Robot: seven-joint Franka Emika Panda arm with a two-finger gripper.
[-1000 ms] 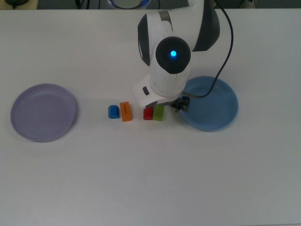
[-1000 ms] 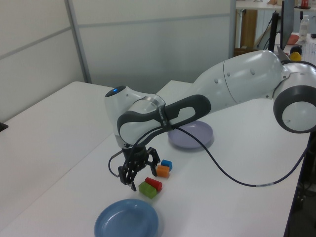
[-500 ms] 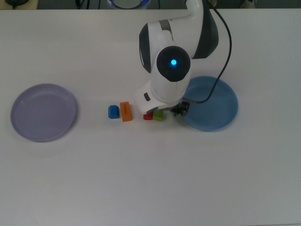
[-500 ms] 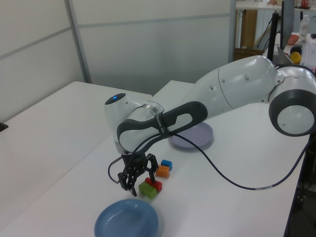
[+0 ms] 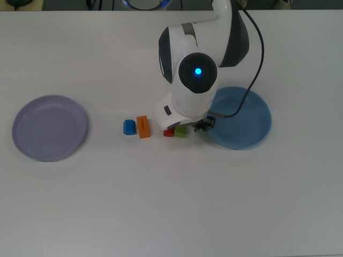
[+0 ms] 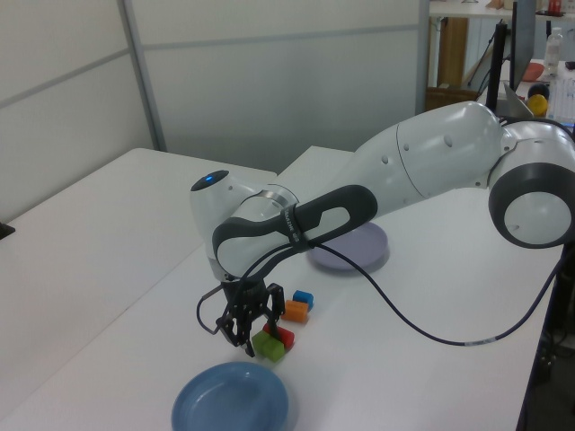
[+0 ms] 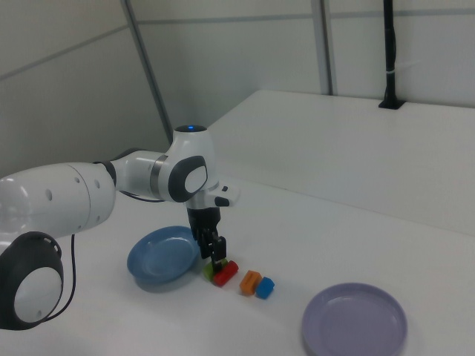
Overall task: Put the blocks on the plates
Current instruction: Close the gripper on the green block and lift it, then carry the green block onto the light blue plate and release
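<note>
Four blocks lie in a row between the two plates. In the top view, from its left, they are blue [image 5: 129, 127], orange [image 5: 143, 127], red [image 5: 169, 131] and green [image 5: 181, 130]. The lavender plate [image 5: 50, 127] is at the top view's left and the light blue plate [image 5: 244, 119] at its right; both hold nothing. My gripper [image 6: 247, 338] is open and low over the table. Its fingers are down at the green block [image 6: 269, 347], on the side toward the blue plate [image 6: 231, 398]. In the right view the gripper [image 7: 216, 261] stands just above the green [image 7: 208, 271] and red [image 7: 225, 273] blocks. My arm hides the fingertips in the top view.
The white arm [image 5: 197, 69] reaches in from the top view's upper edge, and its black cable [image 5: 256, 64] loops above the blue plate. The orange [image 6: 296, 312] and blue [image 6: 304, 298] blocks sit close beside the red one [image 6: 284, 336]. A white table [image 5: 171, 203] carries everything.
The gripper has come down and moved a little toward the green block, now covering more of the red and green blocks in the top view. The blocks and plates have not moved.
</note>
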